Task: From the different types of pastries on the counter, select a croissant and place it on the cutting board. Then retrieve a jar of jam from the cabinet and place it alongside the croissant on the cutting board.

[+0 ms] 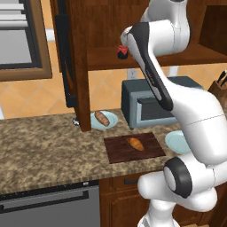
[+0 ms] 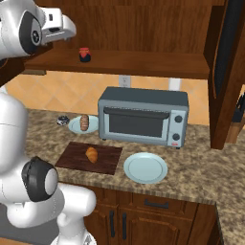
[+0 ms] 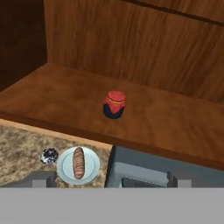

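Left base view: croissant (image 1: 135,143) already on cutting board (image 1: 134,148); jar of jam (image 1: 123,51) up on cabinet shelf (image 1: 195,55).
Right base view: jar stands upright, w/ arm well short of it.
Hand view: jar centred, untouched. Prob. rigid, slick, lightish; grip body below lid. Jaws' state: can't tell.

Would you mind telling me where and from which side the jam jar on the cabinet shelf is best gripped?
Probably around the dark body of the jam jar, just below its red lid, coming in level from the open front of the cabinet shelf. The jar stands upright with bare shelf on both sides, and the cabinet above seems to leave little room for a top-down reach.
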Robot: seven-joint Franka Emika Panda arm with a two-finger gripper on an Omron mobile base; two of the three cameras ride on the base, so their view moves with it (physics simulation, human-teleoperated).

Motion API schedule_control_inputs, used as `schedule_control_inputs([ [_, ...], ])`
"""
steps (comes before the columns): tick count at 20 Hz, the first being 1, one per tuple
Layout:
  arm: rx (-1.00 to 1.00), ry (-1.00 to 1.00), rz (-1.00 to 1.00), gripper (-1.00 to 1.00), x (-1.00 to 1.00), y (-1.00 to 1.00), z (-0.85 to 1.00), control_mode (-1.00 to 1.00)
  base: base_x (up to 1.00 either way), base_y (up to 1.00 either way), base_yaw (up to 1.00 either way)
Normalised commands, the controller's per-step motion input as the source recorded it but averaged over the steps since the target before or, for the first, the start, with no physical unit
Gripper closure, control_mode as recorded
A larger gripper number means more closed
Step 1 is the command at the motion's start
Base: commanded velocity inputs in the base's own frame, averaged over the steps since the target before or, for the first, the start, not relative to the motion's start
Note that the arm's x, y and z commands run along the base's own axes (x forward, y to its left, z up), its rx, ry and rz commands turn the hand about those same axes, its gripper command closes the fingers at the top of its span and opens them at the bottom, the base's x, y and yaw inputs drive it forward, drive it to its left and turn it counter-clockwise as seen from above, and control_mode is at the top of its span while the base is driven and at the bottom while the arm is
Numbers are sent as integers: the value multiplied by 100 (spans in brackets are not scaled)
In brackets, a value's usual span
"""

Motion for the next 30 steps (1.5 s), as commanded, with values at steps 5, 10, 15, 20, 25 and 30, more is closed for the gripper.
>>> schedule_control_inputs([
  [5,0,-13,0,-100,12,0,-1,-100,0,0,0],
  [10,0,-10,0,-100,13,0,-6,-100,0,0,0],
  [15,0,0,-1,-100,7,0,-25,-100,0,0,0],
  [20,0,0,-3,-100,15,0,-11,-100,0,0,0],
  [25,0,0,-3,-100,24,0,-7,-100,0,0,0],
  [30,0,0,-3,-100,24,0,-12,-100,0,0,0],
])
